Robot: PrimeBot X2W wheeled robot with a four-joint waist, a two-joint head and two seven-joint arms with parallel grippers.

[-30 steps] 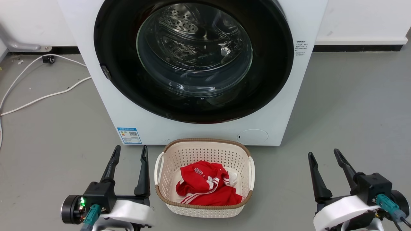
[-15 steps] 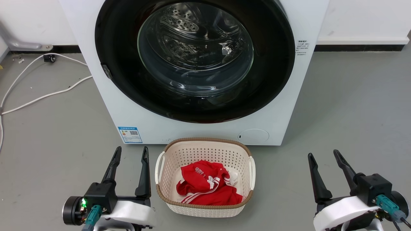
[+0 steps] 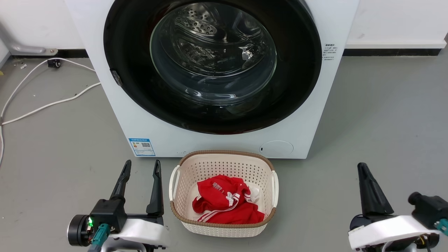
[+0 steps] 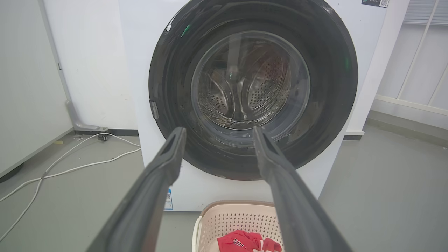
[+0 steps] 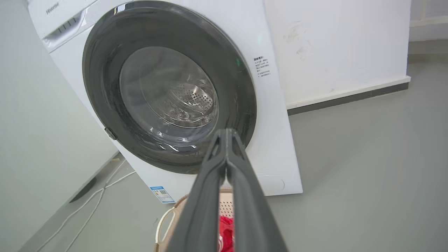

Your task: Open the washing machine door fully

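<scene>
From the head: finding the washing machine door [image 3: 211,66] closed flush in the washing machine [image 3: 140,122], far centre; holding the left tool [image 3: 142,162] spread wide, the right tool [image 3: 362,168] pinched together, both empty, near, either side of the laundry basket [image 3: 225,153]. Along the left wrist: framing the door between the fingers [image 4: 164,168]. Along the right wrist: pointing joined tips at its lower rim. Judging the approach barely begun; next, probably reaching for the grey tab [image 4: 153,109] on the door's left rim.

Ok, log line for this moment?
washing machine door shut | left tool open, empty | right tool shut, empty | laundry basket holds red garment
</scene>
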